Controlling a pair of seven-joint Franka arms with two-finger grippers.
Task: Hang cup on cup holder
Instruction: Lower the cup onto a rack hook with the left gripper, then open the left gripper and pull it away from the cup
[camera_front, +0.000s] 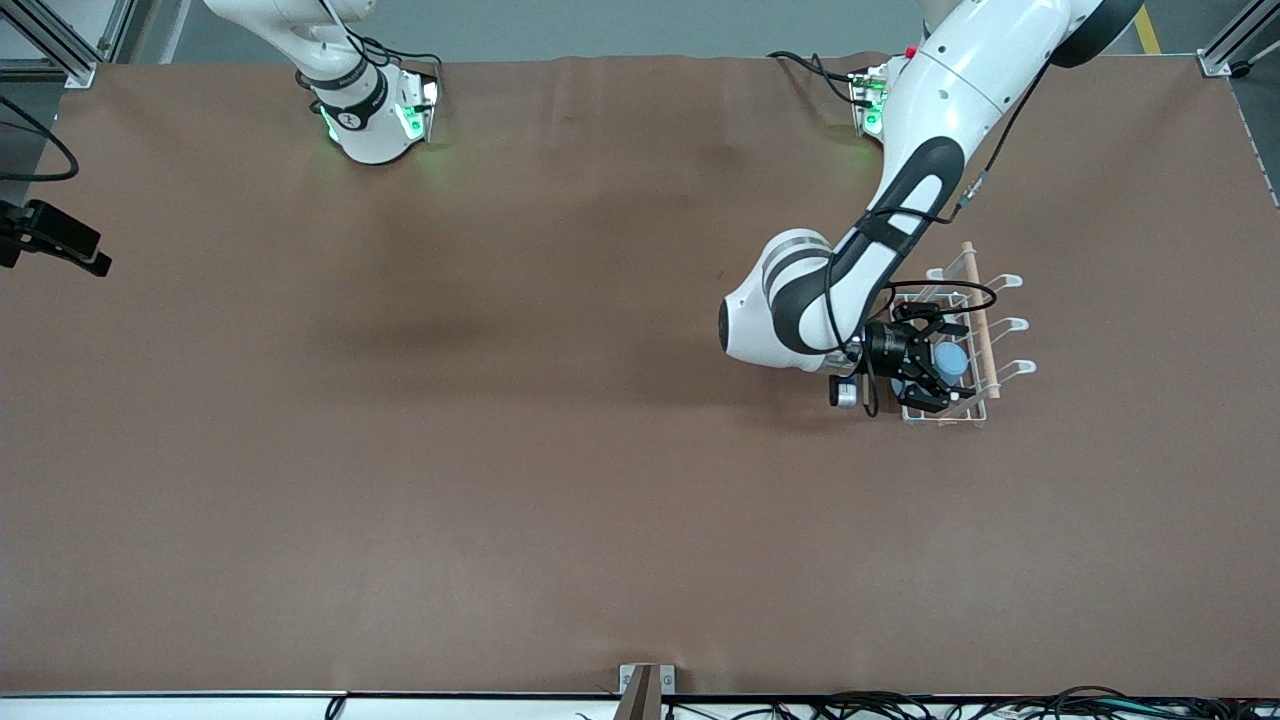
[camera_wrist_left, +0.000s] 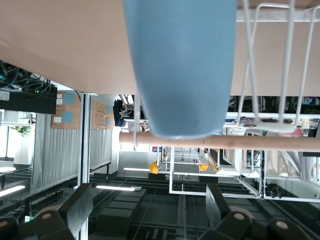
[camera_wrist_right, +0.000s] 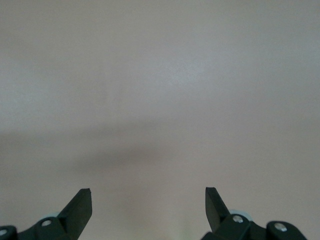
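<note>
Rack (camera_front: 985, 345): white wire frame with a wooden rod (camera_front: 978, 318) along the top, standing on the worktop (camera_front: 500, 450) toward the left arm's end; looped prongs point away from the arm.
Cup (camera_front: 950, 362): blue-grey, seen among the wires beside the rod, apparently on a prong on the arm's side of the rack. In the left wrist view the cup (camera_wrist_left: 180, 65) fills the upper middle of the frame, closed end at the rod (camera_wrist_left: 250, 141), a thin wire running beside it. Cannot tell whether a prong is truly inside it.
Left tool (camera_front: 928, 362): over the rack, at the cup. Fingers (camera_wrist_left: 75, 210) spread wide in the left wrist view, apart from the cup, gripping nothing.
Right tool (camera_wrist_right: 148, 205): seen at the left edge of the front view; the arm's base also shows. Right wrist view shows fingers wide apart over bare worktop, nothing held. Arm waiting.
Stage, as judged: cup released onto the rack; withdrawal of the left tool likely all that remains.
Risk one: finger catching the cup or a wire on the way out, since the tool sits within the frame; could pull the cup off or drag the light rack.
Risk two: cup poorly seated on its prong; could tip and drop through the wires.
Risk three: cable loop (camera_front: 950, 292) by the wrist hangs close to the rod and could snag.
</note>
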